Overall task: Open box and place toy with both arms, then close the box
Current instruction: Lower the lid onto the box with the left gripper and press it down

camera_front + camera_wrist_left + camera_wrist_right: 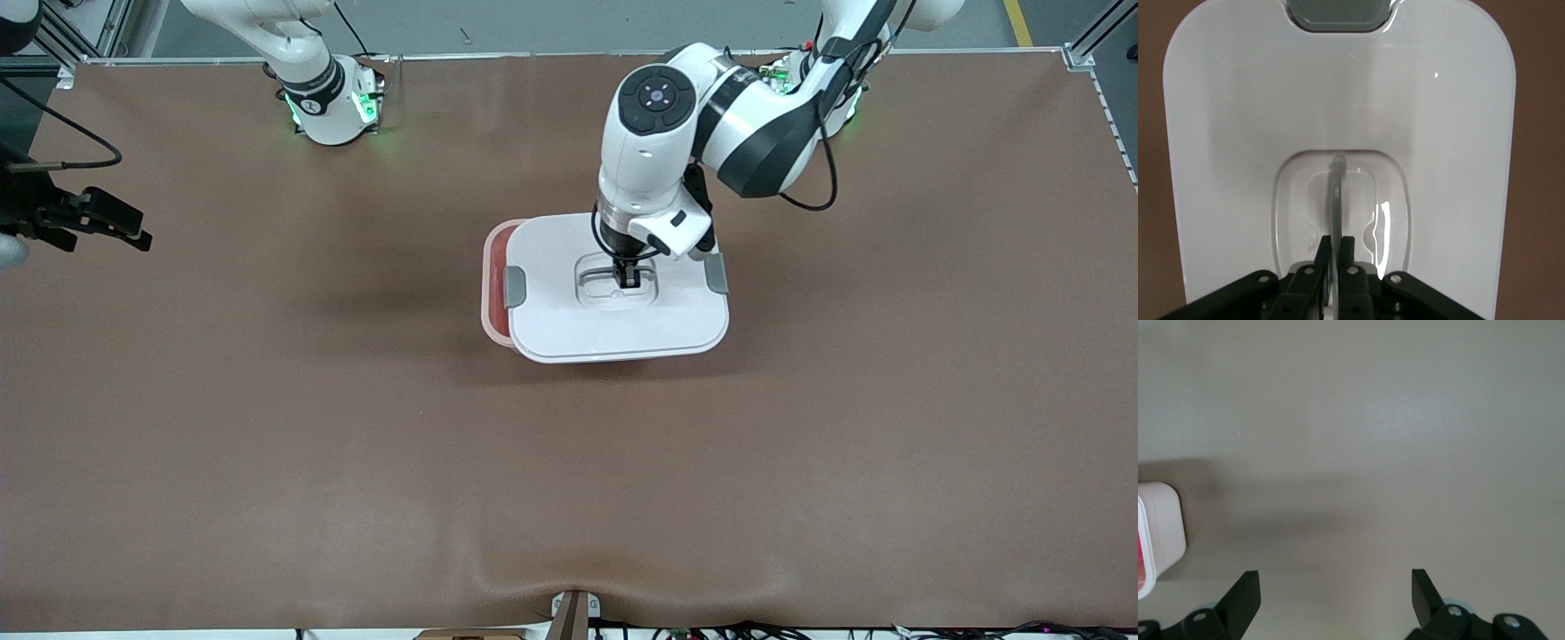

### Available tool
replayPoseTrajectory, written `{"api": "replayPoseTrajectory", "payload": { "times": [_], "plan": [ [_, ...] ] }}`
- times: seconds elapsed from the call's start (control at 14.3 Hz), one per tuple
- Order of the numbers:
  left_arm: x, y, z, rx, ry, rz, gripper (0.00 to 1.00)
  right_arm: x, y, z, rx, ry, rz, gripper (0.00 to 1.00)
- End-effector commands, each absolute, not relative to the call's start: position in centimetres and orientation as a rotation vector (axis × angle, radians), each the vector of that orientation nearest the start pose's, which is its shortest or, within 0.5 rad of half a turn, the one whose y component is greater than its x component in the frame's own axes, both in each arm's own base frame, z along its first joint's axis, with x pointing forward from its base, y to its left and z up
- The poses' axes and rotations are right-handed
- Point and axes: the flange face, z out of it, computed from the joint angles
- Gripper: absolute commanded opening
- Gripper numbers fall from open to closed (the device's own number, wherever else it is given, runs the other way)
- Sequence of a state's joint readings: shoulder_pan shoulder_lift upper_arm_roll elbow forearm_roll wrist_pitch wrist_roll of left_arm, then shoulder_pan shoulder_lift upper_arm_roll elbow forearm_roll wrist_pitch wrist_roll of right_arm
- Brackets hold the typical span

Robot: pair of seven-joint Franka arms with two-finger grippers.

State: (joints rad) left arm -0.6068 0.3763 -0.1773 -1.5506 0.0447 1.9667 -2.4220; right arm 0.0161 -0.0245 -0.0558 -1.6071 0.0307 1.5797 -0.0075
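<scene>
Pink translucent box [494,284] stands mid-table on the brown mat [267,427], its white lid [613,311] set askew over it, shifted toward the left arm's end so that a strip of the tub's rim shows uncovered. Grey side clips [515,286] sit on two opposite lid edges. Left gripper [628,277] is down in the lid's recessed centre, clenched on the thin upright handle [1336,200]. Right gripper [116,227] waits over the mat at the right arm's end, fingers [1245,597] spread wide, holding nothing.
</scene>
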Motion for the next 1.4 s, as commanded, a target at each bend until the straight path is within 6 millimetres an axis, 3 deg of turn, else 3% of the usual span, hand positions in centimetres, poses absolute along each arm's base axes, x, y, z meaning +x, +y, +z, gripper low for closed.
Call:
{"api": "replayPoseTrajectory", "payload": {
  "times": [0.0,0.21,0.35,0.77,1.33],
  "plan": [
    [48.1,-48.2,43.3,2.086,2.258,-0.017,0.0,54.7,-2.5,64.2,-3.092,0.095,-0.037,1.0],
    [47.1,-49.7,41.5,2.106,2.257,-0.025,0.0,54.7,-1.4,64.4,-3.109,0.058,-0.041,1.0],
    [46.5,-50.6,40.7,2.123,2.239,-0.029,0.0,54.6,-2.1,64.5,-3.103,0.074,-0.039,1.0],
    [45.5,-51.8,38.2,2.163,2.228,-0.034,0.0,52.6,-1.6,64.7,-3.099,0.054,0.187,1.0],
    [44.5,-52.0,36.3,2.206,2.217,-0.005,0.0,54.0,-2.2,65.2,-3.105,0.075,0.009,1.0]
  ]
}}
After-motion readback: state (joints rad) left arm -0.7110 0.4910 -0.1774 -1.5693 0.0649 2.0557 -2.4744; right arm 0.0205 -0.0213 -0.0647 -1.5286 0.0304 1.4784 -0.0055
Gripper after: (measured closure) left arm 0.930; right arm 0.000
